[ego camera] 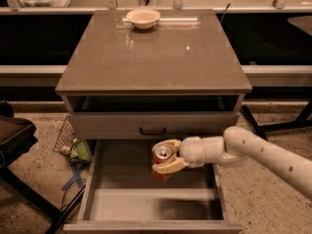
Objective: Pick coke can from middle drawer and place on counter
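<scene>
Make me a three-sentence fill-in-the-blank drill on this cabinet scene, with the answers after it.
1. The gripper, over the middle drawer, holds a ___ coke can with a silver top.
2. That drawer stands pulled ___.
3. The narrow drawer front above it has a ___ handle.
Missing words: red; open; black.

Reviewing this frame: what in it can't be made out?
- Camera view: the claw, over the middle drawer, is shut on the coke can; its fingers hide most of the can's side.
- The arm is cut off by the right edge.
- The floor clutter at left is too small to identify.
</scene>
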Available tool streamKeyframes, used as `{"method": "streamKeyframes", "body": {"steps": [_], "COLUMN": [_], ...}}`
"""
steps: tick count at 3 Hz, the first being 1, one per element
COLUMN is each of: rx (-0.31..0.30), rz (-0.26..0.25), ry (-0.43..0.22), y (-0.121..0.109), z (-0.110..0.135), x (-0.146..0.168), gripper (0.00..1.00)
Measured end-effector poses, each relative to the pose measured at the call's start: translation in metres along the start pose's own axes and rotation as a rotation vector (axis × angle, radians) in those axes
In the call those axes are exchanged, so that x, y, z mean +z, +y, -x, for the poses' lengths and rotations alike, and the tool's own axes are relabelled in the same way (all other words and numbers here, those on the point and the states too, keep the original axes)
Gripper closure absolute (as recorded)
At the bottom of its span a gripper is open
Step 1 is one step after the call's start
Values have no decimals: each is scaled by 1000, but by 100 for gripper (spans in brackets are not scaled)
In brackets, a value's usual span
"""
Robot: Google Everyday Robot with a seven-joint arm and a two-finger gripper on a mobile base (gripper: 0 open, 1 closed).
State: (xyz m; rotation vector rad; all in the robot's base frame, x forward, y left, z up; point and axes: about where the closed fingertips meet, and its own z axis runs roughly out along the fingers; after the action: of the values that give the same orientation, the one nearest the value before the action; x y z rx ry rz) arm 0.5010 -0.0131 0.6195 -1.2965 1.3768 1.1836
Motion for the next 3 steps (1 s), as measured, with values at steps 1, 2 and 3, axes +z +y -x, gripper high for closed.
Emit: {"method": "streamKeyframes", "body": {"steps": [1,2,3], "rx": [6,-1,-1], "rz": [-51,-84,-84], "ry": [27,53,53], "y": [-9,-10,-10], "z": [80,128,128], "x": [-35,-52,-52], "gripper": [100,100,100]}}
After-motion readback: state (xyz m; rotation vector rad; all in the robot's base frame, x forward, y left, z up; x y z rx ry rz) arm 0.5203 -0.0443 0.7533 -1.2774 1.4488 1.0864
